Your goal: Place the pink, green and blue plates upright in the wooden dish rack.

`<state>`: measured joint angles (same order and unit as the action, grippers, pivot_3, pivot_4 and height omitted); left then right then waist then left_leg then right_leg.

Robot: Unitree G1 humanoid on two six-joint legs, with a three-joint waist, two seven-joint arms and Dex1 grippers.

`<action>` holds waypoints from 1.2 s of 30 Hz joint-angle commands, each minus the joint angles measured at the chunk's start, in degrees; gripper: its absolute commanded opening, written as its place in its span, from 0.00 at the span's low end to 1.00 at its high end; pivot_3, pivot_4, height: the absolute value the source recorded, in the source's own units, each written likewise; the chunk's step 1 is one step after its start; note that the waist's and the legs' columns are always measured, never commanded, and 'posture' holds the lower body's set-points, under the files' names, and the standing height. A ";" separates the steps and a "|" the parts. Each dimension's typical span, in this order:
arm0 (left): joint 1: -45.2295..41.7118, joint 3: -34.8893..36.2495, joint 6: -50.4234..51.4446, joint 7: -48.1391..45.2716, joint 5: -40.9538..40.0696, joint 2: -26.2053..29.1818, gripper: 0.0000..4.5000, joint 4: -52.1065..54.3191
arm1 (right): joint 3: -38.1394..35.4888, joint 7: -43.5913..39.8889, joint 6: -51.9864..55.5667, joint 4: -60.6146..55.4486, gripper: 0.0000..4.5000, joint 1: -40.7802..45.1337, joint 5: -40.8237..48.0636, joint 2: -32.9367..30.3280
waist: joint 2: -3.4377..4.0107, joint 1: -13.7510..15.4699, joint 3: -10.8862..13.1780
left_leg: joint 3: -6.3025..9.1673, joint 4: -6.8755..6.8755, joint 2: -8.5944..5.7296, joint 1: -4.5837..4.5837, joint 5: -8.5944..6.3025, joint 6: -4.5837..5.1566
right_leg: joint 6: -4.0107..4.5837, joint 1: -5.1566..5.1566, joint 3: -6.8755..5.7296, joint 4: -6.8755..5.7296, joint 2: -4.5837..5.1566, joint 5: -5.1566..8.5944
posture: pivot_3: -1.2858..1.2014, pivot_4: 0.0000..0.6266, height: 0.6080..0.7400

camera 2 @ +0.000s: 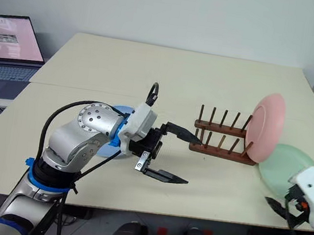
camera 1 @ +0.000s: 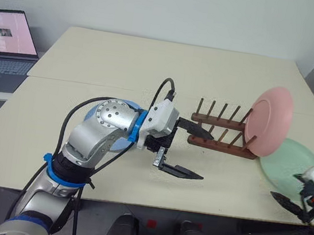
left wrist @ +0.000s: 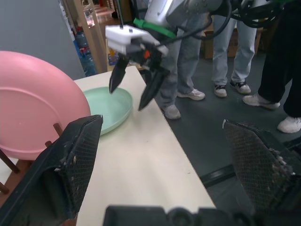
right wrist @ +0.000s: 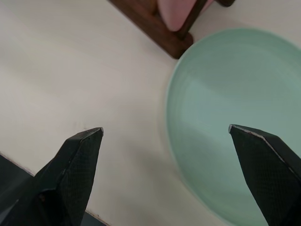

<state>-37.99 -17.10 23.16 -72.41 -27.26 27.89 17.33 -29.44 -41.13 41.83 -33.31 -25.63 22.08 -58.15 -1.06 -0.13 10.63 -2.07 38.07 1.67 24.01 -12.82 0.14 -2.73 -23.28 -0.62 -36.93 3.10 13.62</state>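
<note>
Pink plate (camera 1: 269, 120) racked upright at the rack (camera 1: 220, 131) end; green plate (right wrist: 235, 122) flat on bench. Your right pincer (right wrist: 164, 174) is spread, empty: drop over its near rim, clamp firmly. Left pincer (camera 1: 190, 151) spread too.

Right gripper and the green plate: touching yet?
Apart. In the right wrist view the open right gripper hangs above the green plate, both fingertips clear of its surface.

Pink plate (camera 1: 269, 120) upright in wooden dish rack (camera 1: 219, 135), green plate (camera 1: 287, 165) flat beside, blue plate (camera 2: 107, 135) flat
</note>
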 commanded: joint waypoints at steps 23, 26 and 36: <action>3.24 0.38 -0.93 -3.67 -3.74 0.77 1.00 3.61 | 8.40 6.50 -0.60 8.29 0.01 10.77 -11.38 6.20 | 0.01 0.24 -0.01 | 0.04 -0.03 -0.01 0.17 0.00 0.00 | 0.04 -0.10 -0.07 -0.03 -0.01 0.06 | 0.52 0.24 0.89; 3.67 1.07 -0.49 -3.88 -4.21 1.40 1.00 3.41 | 5.61 8.02 -0.55 7.89 0.01 10.87 -12.42 6.67 | 0.02 0.25 -0.01 | 0.04 -0.03 -0.02 0.17 0.00 0.00 | 0.04 -0.10 -0.06 -0.03 -0.01 0.06 | 0.52 0.24 0.89; 3.23 7.08 3.44 -0.66 -7.72 3.43 1.00 1.74 | -5.18 11.61 -8.65 8.97 0.01 28.94 -14.67 -0.27 | 0.13 -0.44 -0.04 | -0.15 -0.02 -0.06 0.02 0.00 0.00 | 0.01 -0.13 0.12 -0.13 -0.02 0.02 | 0.52 0.24 0.89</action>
<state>-34.23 -12.51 26.13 -73.95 -33.71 30.79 18.85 -32.05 -29.86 36.40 -22.00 0.14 6.54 -56.61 -0.93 -0.57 10.60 -2.20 38.03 1.60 23.97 -12.82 0.15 -2.71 -23.39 -0.53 -37.08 3.03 13.63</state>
